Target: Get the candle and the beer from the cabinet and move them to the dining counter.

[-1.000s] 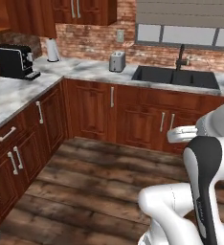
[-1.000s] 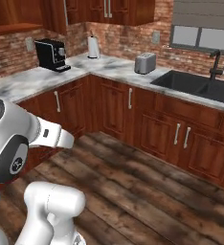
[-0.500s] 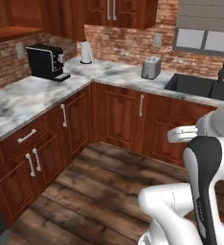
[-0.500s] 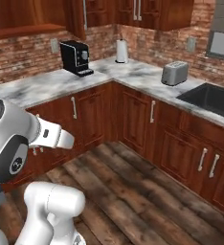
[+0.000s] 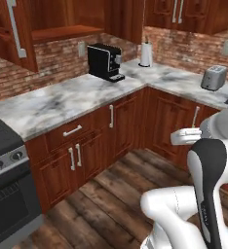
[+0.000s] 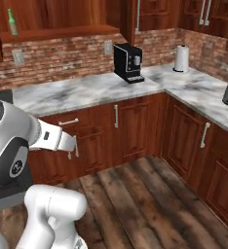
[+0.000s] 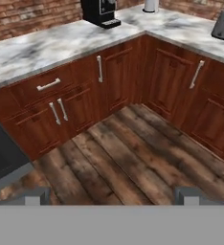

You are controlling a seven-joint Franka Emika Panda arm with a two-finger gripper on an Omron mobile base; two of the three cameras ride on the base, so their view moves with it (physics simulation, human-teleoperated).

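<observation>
Above the wood floor, gripper angled downward, fingers spread wide, holding nothing, arm folded.

Green beer, reddish-brown cabinet, white-grey veined worktop, black coffee machine, red brick wall

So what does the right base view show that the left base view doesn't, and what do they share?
Right base view alone: the beer, a green bottle standing upright on the open shelf at the upper left, above the brick wall.
Left base view alone: an open cabinet door with a long silver handle.
Both: the black coffee machine and the paper towel roll on the marble worktop, the toaster, and the stove.
</observation>
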